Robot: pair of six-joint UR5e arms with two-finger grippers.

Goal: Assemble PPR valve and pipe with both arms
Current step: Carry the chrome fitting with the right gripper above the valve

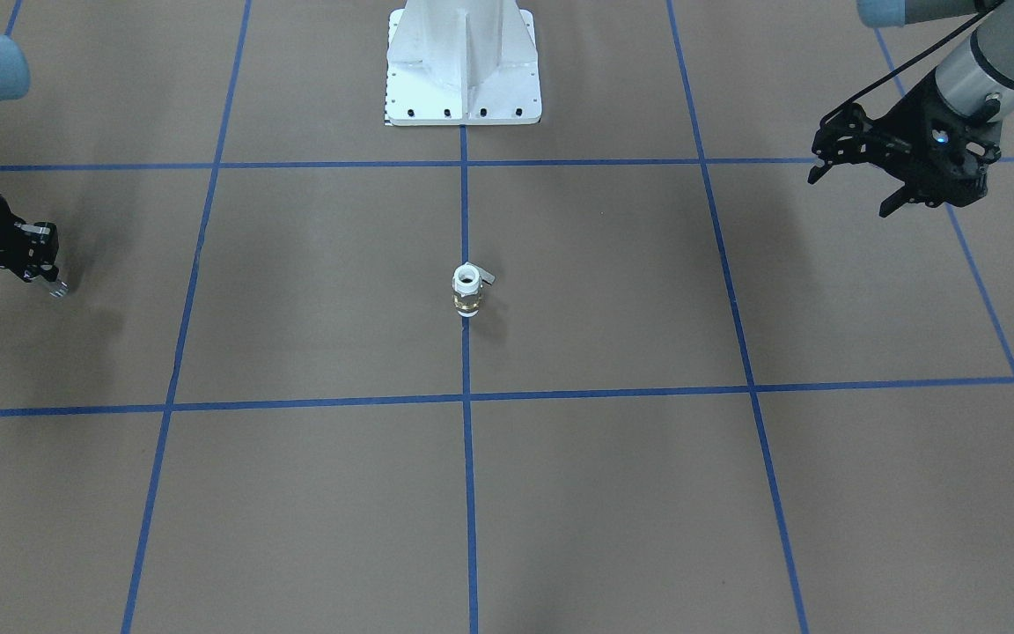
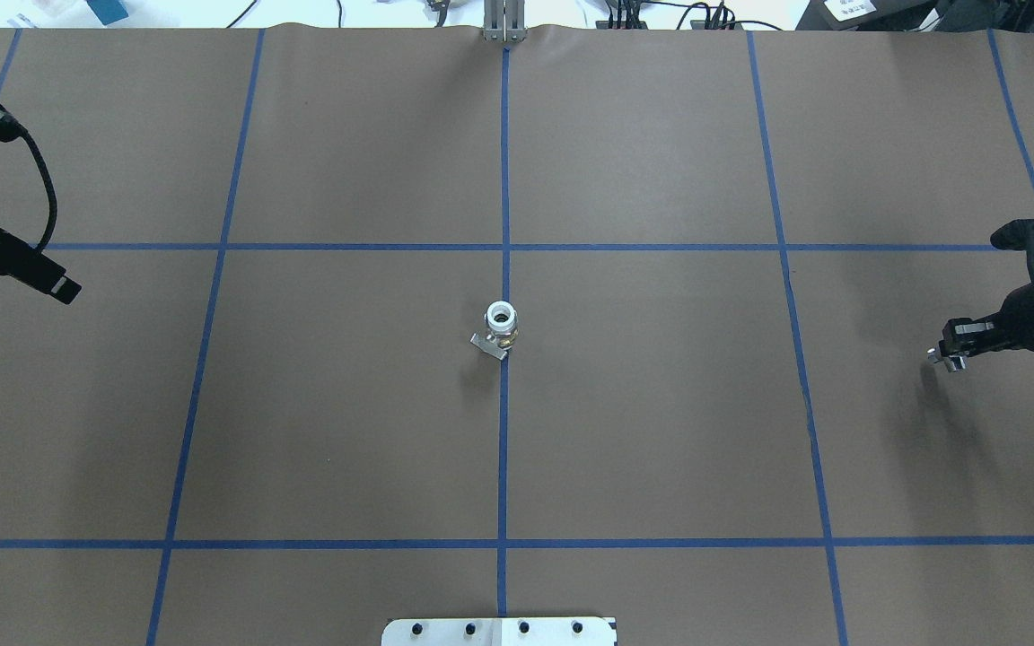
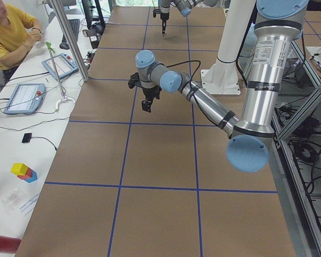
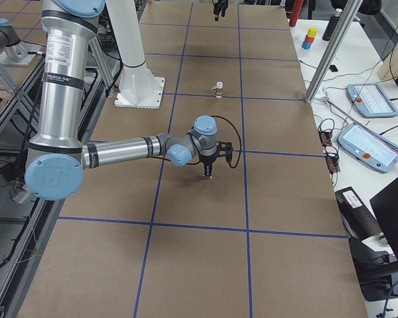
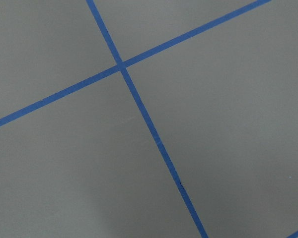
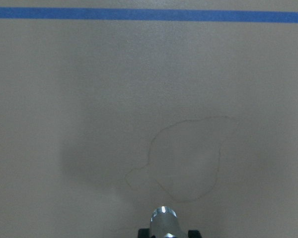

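Note:
The PPR valve stands upright on the middle of the table, white end up, brass band below and grey lever to one side; it also shows in the overhead view and the right side view. My right gripper hovers low over the table far to my right, shut on the small silver pipe, whose tip shows at the bottom of the right wrist view. My left gripper is open and empty, raised far to my left, well away from the valve.
The white bolted pedestal base stands at my edge of the table. Blue tape lines divide the brown table. An operator, teach tablets and coloured blocks are on a bench beyond the table.

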